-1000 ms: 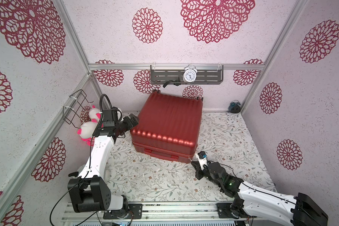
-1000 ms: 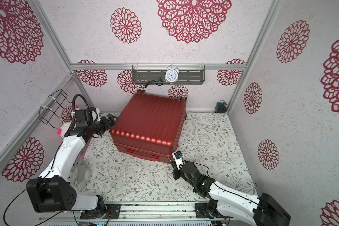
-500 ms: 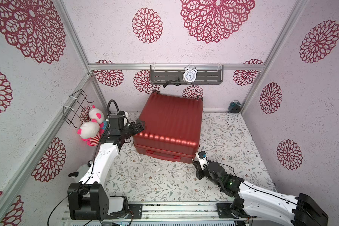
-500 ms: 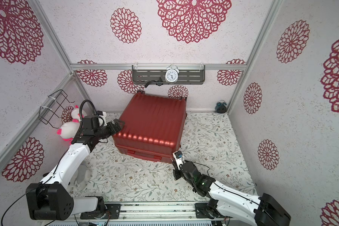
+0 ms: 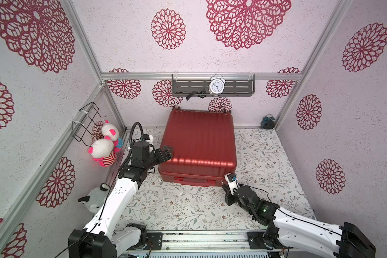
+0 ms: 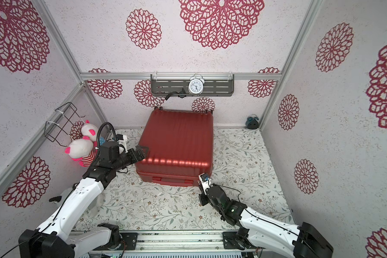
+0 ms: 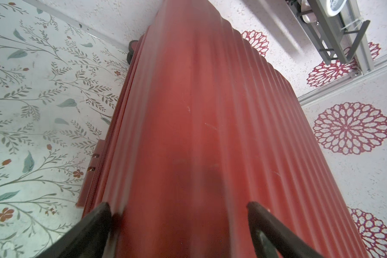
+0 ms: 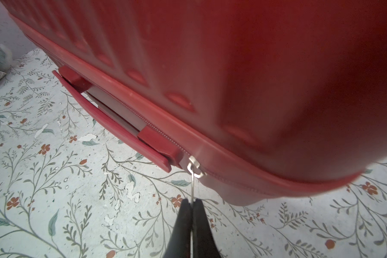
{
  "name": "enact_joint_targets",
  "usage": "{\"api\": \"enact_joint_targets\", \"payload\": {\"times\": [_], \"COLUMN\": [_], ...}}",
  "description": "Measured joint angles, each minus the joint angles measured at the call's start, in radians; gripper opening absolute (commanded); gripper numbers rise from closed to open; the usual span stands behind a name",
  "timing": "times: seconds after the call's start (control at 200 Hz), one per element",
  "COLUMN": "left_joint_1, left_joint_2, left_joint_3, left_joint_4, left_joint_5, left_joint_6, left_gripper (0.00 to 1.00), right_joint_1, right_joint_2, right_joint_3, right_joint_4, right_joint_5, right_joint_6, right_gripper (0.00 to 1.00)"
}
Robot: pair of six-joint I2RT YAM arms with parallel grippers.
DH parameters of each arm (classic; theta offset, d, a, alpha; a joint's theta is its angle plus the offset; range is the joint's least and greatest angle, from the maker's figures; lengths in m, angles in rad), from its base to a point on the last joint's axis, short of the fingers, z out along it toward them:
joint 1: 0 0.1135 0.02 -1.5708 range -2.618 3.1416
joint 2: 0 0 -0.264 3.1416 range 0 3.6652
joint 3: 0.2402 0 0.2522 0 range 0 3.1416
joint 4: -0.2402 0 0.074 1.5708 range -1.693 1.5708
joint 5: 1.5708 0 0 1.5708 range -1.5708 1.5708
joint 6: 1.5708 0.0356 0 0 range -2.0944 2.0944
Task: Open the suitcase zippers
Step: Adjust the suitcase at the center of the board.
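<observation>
Right wrist: right claw [image 8: 191,206] clamped on zipper pull [image 8: 195,169]; suitcase [image 8: 210,67] closed; left claw [image 7: 178,206] apart.

The red suitcase [image 5: 200,143] lies flat and shut on the flowered surface [image 5: 188,207]. At its near left corner the left gripper [image 5: 165,153] holds its jaws spread at the lid's edge. The right gripper [image 5: 224,185] sits low at its near right corner, by the zipper [image 5: 194,173], with its jaws hidden. Behind the suitcase, a white clock [image 5: 216,86] stands on a grey shelf [image 5: 237,88].
</observation>
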State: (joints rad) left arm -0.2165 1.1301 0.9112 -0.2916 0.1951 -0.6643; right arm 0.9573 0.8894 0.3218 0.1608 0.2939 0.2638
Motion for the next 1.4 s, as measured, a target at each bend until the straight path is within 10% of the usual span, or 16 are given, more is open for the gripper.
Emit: {"api": "enact_joint_targets", "payload": {"times": [1.401], "left_joint_1": [-0.533], "left_joint_2": [0.137], "left_joint_3": [0.011], "left_joint_4": [0.150], "left_joint_5": [-0.182], "left_joint_6": [-0.221], "left_gripper": [0.98], "right_joint_1": [0.042], "right_joint_2": [-0.014], "right_joint_3": [-0.008], "right_joint_4": [0.003], "right_joint_5": [-0.021], "right_joint_6": [-0.001], "right_gripper": [0.00]}}
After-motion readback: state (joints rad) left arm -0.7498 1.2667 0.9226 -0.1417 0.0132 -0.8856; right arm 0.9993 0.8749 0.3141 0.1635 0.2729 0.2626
